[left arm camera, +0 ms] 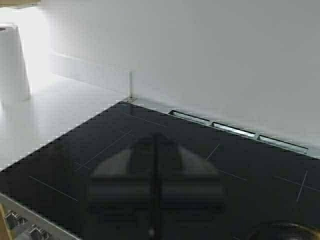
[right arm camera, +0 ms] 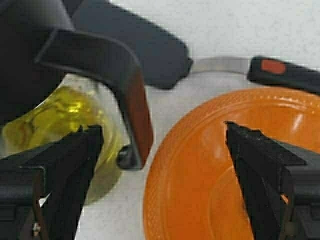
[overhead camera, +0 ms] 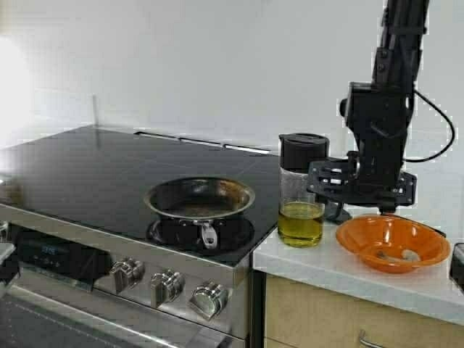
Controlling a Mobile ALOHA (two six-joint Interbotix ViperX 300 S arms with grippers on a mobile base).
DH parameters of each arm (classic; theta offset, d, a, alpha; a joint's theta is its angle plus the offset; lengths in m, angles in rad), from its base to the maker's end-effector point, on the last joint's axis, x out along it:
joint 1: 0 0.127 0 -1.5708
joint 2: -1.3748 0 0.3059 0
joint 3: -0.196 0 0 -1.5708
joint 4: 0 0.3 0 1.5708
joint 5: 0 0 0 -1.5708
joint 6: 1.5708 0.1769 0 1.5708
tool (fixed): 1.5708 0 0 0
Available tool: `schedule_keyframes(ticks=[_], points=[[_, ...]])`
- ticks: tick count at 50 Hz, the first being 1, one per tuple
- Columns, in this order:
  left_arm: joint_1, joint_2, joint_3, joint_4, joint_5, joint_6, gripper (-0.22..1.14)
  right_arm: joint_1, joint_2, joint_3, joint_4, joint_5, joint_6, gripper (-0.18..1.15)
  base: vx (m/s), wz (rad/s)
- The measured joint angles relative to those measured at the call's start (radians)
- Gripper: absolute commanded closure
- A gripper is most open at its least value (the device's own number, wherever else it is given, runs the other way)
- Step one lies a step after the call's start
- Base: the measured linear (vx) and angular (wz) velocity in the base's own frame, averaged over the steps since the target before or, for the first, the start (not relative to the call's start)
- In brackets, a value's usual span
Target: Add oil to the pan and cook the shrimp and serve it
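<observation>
Oil (overhead camera: 301, 223), yellow-green and clear, filled the lower part of a tall glass jug (overhead camera: 301, 190) with a black lid and a curved black side handle (right arm camera: 116, 75); the jug stood at the near-left corner of the pale bench (overhead camera: 341, 270), just beside the cooktop. The right gripper (overhead camera: 360, 190) hung directly at the jug's 3 o'clock, over the gap between the jug and an orange bowl (overhead camera: 392, 243), its fingers (right arm camera: 67, 165) spread wide apart with nothing between them; in the right wrist view one finger sat over the oil side and the other over the bowl, the handle's lower end between them. The bowl was smooth, glossy plastic, round and shallow, and a small pale curled shrimp (overhead camera: 401, 254) lay inside it. At the jug's 9 o'clock, the pan (overhead camera: 199, 199) rested on the black glass cooktop (overhead camera: 94, 170): round shallow steel, shiny outside, browned inside, its short metal handle pointing toward 6 o'clock. Steel knobs (overhead camera: 167, 285) lined the stove's front edge. A plain white wall (overhead camera: 217, 65) backed the stove. The left gripper (left arm camera: 155, 185) hovered above the dark glass, its fingers pressed together, and a white paper roll (left arm camera: 12, 62) stood on the white bench at the far side.
</observation>
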Motion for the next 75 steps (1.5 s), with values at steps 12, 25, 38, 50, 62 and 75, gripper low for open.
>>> schedule_keyframes(ticks=[12,25,38,50,62,75], points=[[0.0,0.003,0.0,0.002,0.0,0.0,0.89,-0.034,0.02,-0.029,-0.015,0.003,0.0,-0.06,0.0,0.0],[0.0,0.002,0.0,0.0,0.0,0.0,0.89,-0.064,0.032,-0.054,-0.049,0.008,-0.003,-0.04,0.0,0.0],[0.0,0.003,-0.002,0.0,0.0,0.0,0.89,-0.054,0.034,-0.077,-0.041,0.009,-0.009,0.71,0.0,0.0],[0.0,0.003,0.0,0.002,-0.002,0.0,0.89,-0.067,0.038,-0.118,-0.02,0.02,-0.032,0.9,0.0,0.0],[0.0,0.003,-0.002,0.0,0.0,0.0,0.89,-0.058,0.038,-0.135,-0.003,0.028,-0.032,0.89,0.0,0.0],[0.0,0.003,0.002,0.0,0.0,0.0,0.89,-0.051,-0.018,-0.13,0.077,0.029,-0.11,0.89,0.0,0.0]])
